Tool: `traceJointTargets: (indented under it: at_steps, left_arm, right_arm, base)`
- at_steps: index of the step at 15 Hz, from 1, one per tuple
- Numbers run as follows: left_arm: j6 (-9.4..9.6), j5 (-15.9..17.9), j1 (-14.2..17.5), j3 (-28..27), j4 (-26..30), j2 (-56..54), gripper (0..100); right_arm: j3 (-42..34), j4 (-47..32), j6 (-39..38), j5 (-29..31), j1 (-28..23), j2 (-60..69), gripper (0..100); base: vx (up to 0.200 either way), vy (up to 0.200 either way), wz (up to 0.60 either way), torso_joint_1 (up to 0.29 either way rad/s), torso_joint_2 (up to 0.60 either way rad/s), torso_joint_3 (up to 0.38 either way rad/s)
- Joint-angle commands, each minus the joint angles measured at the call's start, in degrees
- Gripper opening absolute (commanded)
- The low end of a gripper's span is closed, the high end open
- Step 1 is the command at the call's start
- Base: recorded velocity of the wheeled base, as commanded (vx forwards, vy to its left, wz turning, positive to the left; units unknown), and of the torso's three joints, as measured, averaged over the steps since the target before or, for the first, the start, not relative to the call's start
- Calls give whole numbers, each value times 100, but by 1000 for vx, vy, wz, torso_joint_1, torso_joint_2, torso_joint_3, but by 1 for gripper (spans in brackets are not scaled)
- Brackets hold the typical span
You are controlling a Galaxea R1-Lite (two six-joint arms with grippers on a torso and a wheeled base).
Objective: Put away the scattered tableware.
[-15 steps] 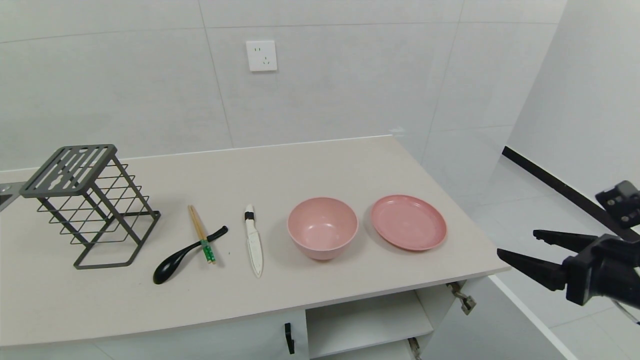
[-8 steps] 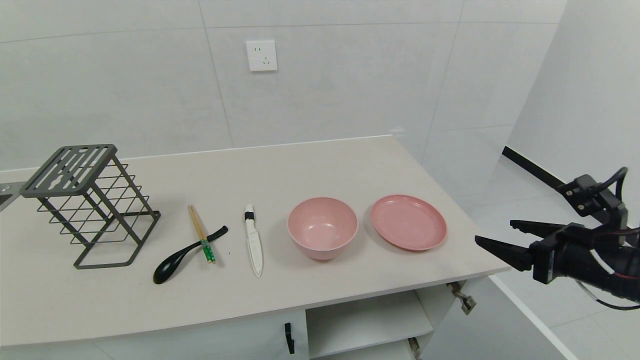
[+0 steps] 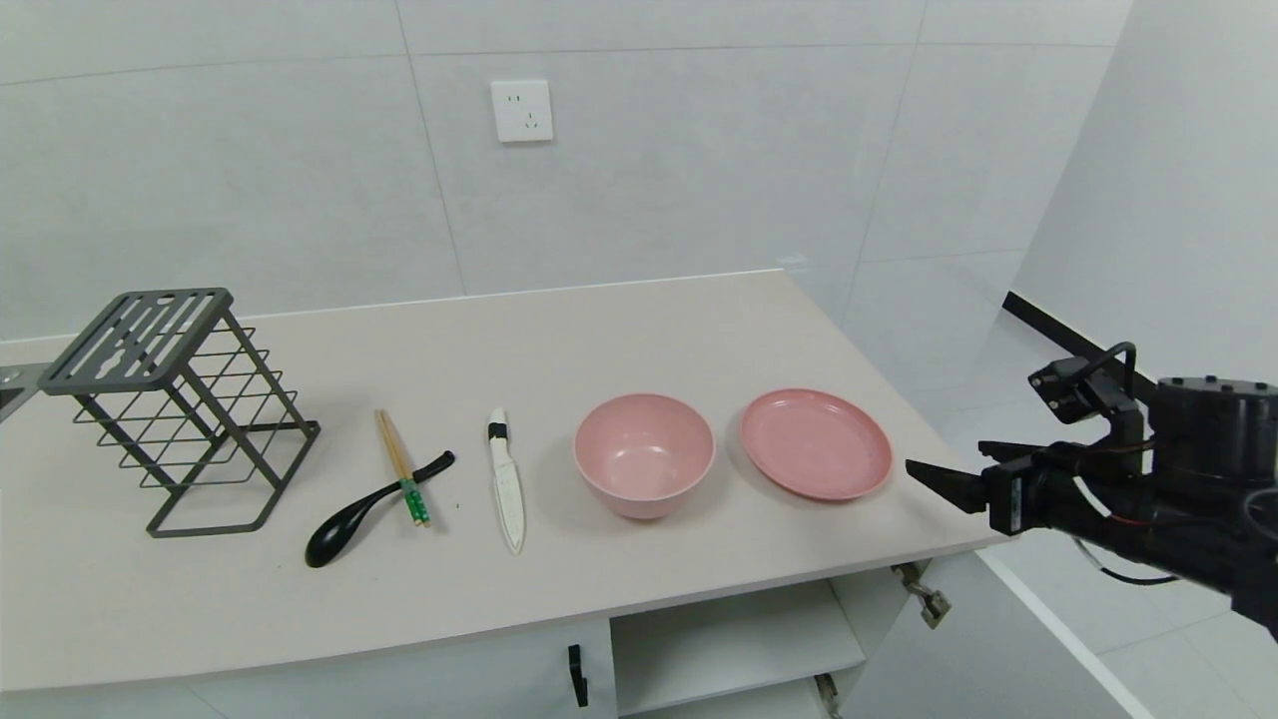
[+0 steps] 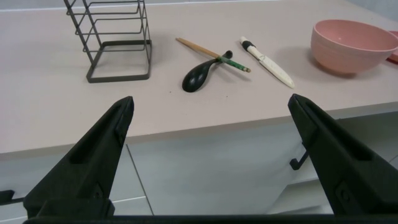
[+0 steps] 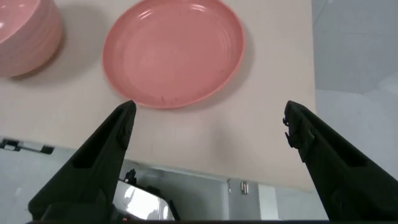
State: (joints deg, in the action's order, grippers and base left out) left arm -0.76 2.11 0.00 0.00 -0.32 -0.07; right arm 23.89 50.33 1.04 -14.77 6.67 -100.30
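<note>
On your left the rack stands upright on the counter. Next come the chopsticks, crossing the handle of the black spoon. The white knife lies apart from both. The pink bowl sits upright just beside the pink plate, with a gap between them. Your left gripper hangs before the counter's front edge, fingers spread wide and empty. Your right gripper sits at the counter's right end near the plate, fingers likewise spread and empty.
</note>
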Motion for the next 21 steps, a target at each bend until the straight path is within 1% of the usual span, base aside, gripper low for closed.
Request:
traceJointTargets:
  at_steps: [1,3,5,7,10,12,14,21]
  left_arm:
    - [-4,-9,0,0,-3,7,100]
    - [5,0,0,0,-3,7,100]
    - [5,9,0,0,-12,7,100]
    - [5,9,0,0,-12,7,100]
    - [14,9,0,0,-12,7,100]
    - [23,9,0,0,-3,7,100]
    - [32,9,0,0,-3,7,100]
    - [49,18,0,0,-3,7,100]
  right_arm:
    - [476,-15,-464,98,291,-402,100]
    - [819,-120,-842,265,546,-543,100]
    - [1197,-296,-851,423,572,-938,100]
    - [1460,-296,-851,537,546,-1272,100]
    - [1618,-296,-824,739,493,-1545,100]
    - [1662,-287,-807,739,493,-1624,100]
    - [1882,-287,-807,897,493,-1852,100]
    - [2374,-252,-807,906,502,-2450,100]
  base:
    - [0,0,0,0,0,0]
    - [0,0,0,0,0,0]
    - [0,0,0,0,0,0]
    - [0,0,0,0,0,0]
    - [0,0,0,0,0,0]
    - [0,0,0,0,0,0]
    - [0,0,0,0,0,0]
    - [0,0,0,0,0,0]
